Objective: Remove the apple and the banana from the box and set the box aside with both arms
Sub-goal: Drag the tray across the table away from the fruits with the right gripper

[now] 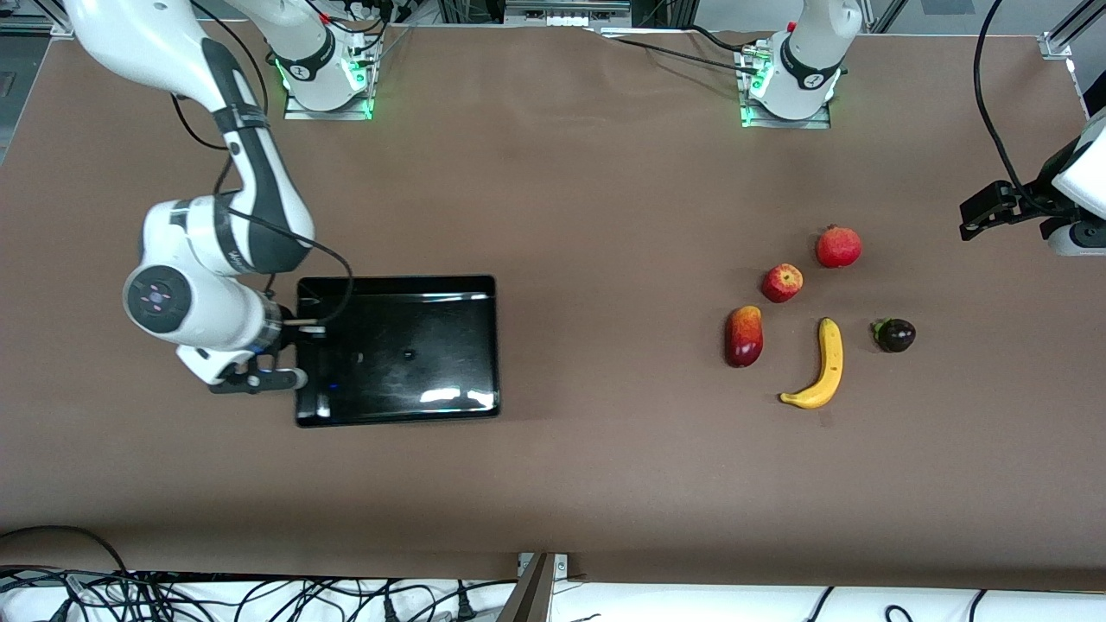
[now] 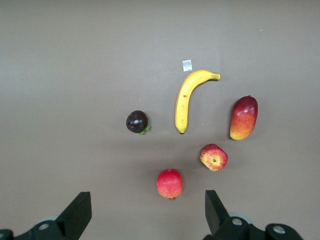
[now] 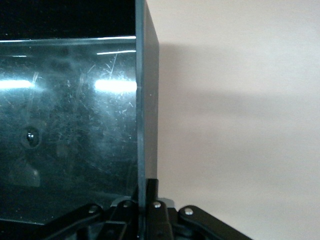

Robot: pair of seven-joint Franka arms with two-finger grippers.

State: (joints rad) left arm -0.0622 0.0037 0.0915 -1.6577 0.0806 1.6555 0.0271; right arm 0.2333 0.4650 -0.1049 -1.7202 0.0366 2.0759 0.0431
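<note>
Right gripper (image 1: 298,350) in your front view pinches the empty box's (image 1: 397,415) end wall; apple (image 1: 782,282) and banana (image 1: 821,377) lie out near the left arm's end. Left wrist: left gripper (image 2: 145,210) gapes, empty, over them. Right wrist: treat that wall (image 3: 147,100) as thin, glossy, slippery, stiff; grip low.

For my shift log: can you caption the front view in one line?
Right gripper shut on the empty shallow black plastic box's wall; yellow curved banana and small red apple lie out on the brown table.

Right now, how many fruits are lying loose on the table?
5, all toward the left arm's end: pomegranate farthest from the front camera, apple, mango, banana nearest, dark mangosteen. None hidden.
</note>
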